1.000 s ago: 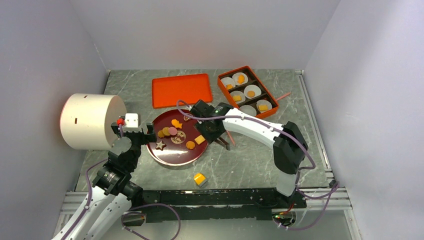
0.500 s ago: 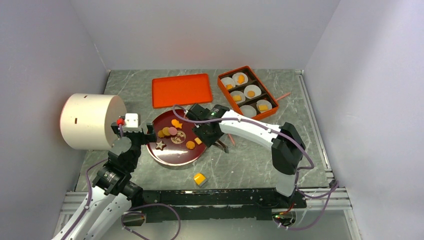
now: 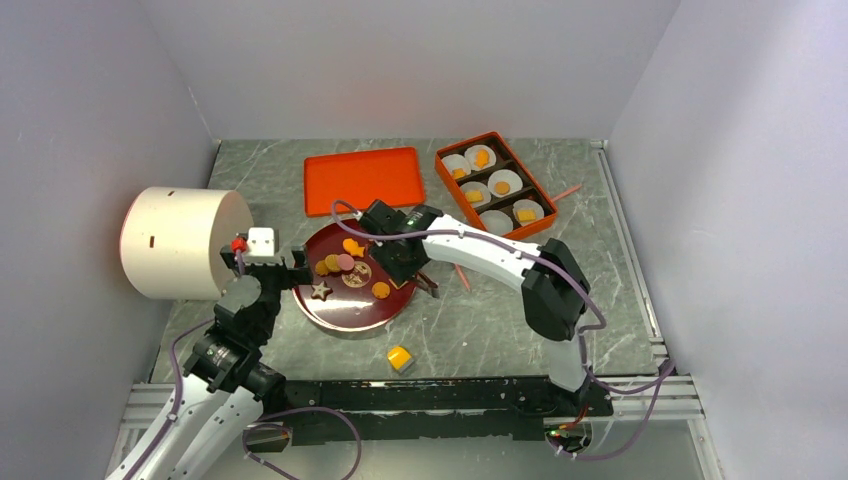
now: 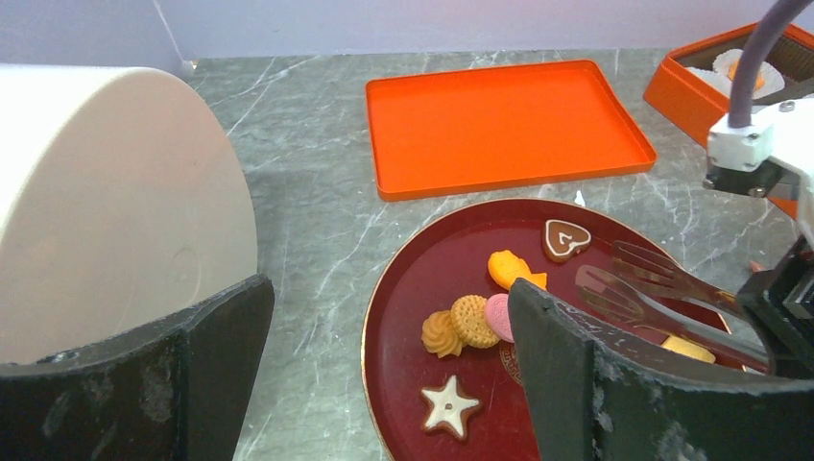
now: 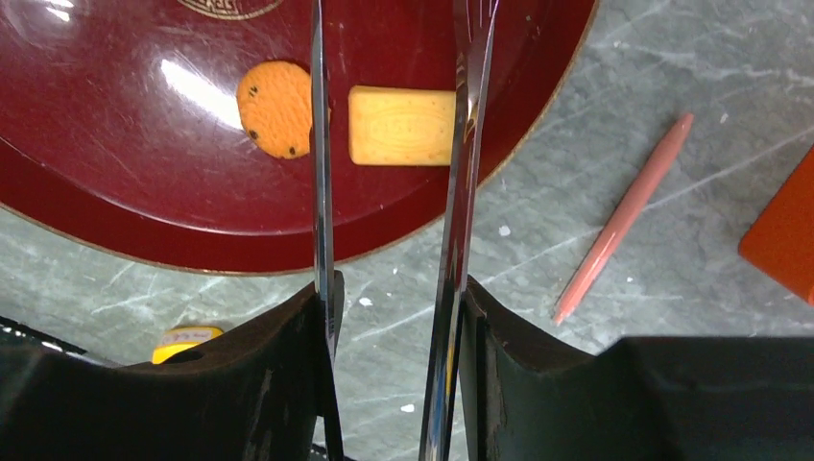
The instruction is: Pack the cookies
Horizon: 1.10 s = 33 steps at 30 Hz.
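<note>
Dark-red plate [image 3: 340, 318] is carrying the loose cookies [image 3: 340, 264] near the middle of the counter [image 3: 480, 320] in the top view. The right arm [image 3: 480, 250] is hanging over the plate's right side, the left arm [image 3: 240, 320] is sitting at its left edge, and the box [image 3: 441, 160] is lying beyond, to the right. From the left wrist, the left jaws are standing wide apart and empty, short of the cookies, so the right arm is looking the nearer. From the right wrist, the right jaws are part open, holding a pair of metal tongs. A rectangular cookie [image 5: 401, 126] is lying between their thin blades [image 5: 320, 192], its long axis crossing the gap and its right end meeting the right blade. A round cookie [image 5: 275, 96] is sitting just beside the left blade. Closing would likely be squeezing the rectangle end to end, but how high the blades are hanging I cannot tell.
</note>
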{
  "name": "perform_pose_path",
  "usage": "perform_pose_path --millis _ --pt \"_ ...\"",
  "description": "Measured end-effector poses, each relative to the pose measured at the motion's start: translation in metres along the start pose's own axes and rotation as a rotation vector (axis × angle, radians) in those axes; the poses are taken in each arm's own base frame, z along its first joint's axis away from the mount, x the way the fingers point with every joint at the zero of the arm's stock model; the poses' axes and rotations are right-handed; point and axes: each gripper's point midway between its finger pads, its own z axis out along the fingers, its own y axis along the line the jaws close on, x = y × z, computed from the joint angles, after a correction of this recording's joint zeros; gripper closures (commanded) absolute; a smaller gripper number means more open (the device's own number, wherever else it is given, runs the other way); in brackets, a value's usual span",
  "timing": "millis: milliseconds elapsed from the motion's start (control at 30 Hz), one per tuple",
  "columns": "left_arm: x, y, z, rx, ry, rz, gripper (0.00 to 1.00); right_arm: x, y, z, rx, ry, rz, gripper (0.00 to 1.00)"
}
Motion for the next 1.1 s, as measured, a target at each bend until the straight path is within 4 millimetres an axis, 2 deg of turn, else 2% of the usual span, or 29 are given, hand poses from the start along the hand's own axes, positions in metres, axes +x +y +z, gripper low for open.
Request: perform_pose_path --millis 167,400,533,800,1100 --pt "-0.001 0.0 -0.001 0.0 -0.004 -0.002 0.03 -0.014 0.006 0.006 -0.011 -0.031 -0.011 0.51" --pt "-0.002 0.001 -0.001 0.001 -0.01 -0.006 0.03 -0.049 0.017 0.021 -0.024 -0.088 -0.018 0.49" --pt "-0.003 0.001 -0.002 0.0 -0.011 -0.007 0.04 -0.061 0.022 0.032 -0.027 -0.1 -0.022 0.48" --pt "-0.003 0.001 -0.002 0.0 -0.014 -0.011 0.04 -0.054 0.026 0.054 -0.028 -0.054 -0.031 0.48" --pt "-0.003 0.001 -0.002 0.001 -0.014 -0.011 0.03 -0.051 0.031 0.054 -0.059 -0.039 -0.038 0.53"
